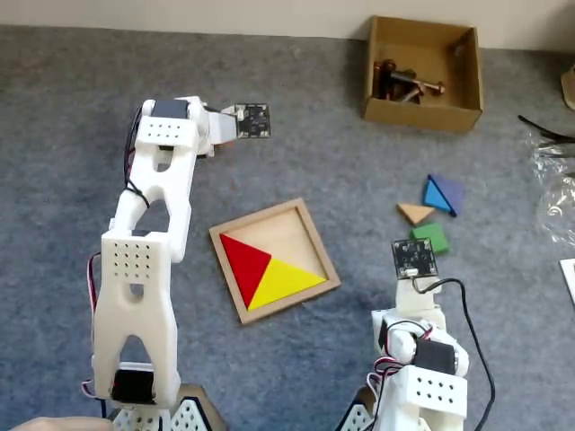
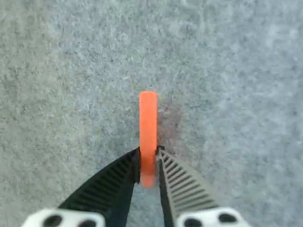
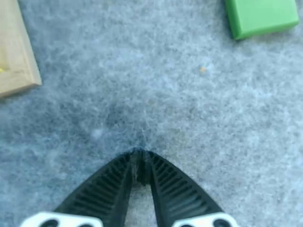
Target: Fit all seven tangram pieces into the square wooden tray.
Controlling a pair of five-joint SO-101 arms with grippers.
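Starting at the left, your left arm (image 1: 148, 260) reached toward the far side of the grey felt (image 1: 72, 135), well apart from the tray. Your left gripper (image 2: 148, 153) had its ribbed black fingers pinched on the orange piece (image 2: 148, 127), a smooth, flat slab that stood on its thin edge with a rounded end pointing away from the gripper. Whether that piece touched the felt, you could not tell.

In the middle lay the wooden tray (image 1: 256, 216), a pale square with a raised rim, turned at an angle to the table's edges. Inside it were two large glossy pieces, flat and touching along one side: the red triangle (image 1: 244, 260) on the left and the yellow triangle (image 1: 286, 280) on the near right. The far part of the tray floor was bare wood.

To the right, your right gripper (image 3: 141, 153) had its fingers closed together on nothing, low over the fuzzy felt between the tray's corner and the green square (image 1: 433, 236). Beyond that square sat the small tan triangle (image 1: 415, 213), then the blue triangle (image 1: 437, 195) with the purple piece (image 1: 452, 190) touching it. At the far right stood an open cardboard box (image 1: 422, 117).
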